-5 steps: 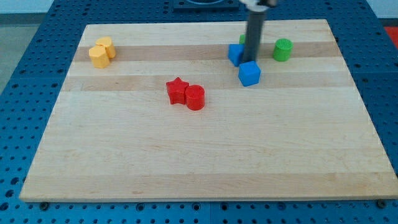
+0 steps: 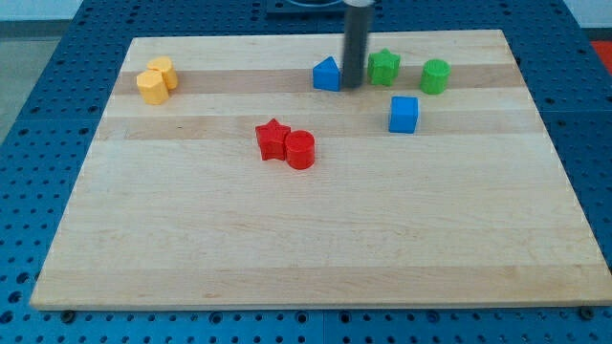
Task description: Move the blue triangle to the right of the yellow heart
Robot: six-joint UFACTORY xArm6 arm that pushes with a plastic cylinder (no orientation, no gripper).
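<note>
Upright, my tip (image 2: pixel 352 86) — against the blue triangle's (image 2: pixel 327 75) right side.

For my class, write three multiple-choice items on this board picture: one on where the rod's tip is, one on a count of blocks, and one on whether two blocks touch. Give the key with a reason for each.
1. Where is my tip?
A. Just on the view's right of the blue triangle
B. Beside the yellow blocks
C. Below the red blocks

2. How many green blocks are on the board?
A. One
B. Two
C. Four

3. How do the red star and red cylinder stand?
A. Far apart
B. One stacked on the other
C. Side by side, touching

Key:
1 A: my tip sits right next to the blue triangle, between it and a green block.
2 B: that green block and a green cylinder are the only green ones.
3 C: the red star and the red cylinder lie against each other on the board.
</note>
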